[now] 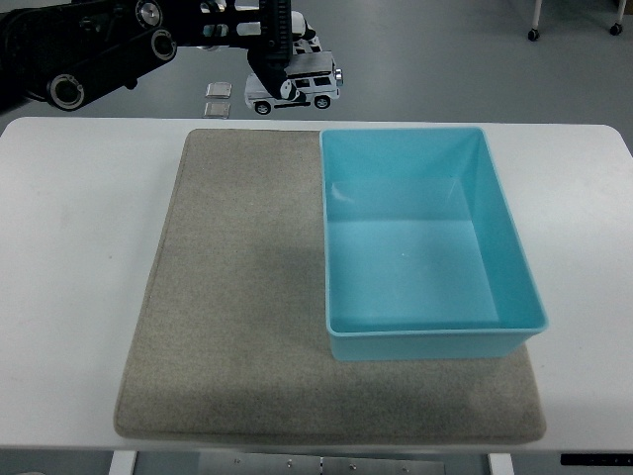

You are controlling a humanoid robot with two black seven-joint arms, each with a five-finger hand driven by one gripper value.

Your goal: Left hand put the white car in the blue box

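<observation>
floor (445,59): grey, smooth | table (79,297): white | castor legs (535,25): top right

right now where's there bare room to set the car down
The blue box is empty inside, the widest free patch. The grey mat is bare from its left edge across to the box wall. White table left of the mat is bare too. Only the top centre of the view is crowded, where the left hand holds the white car.
</observation>
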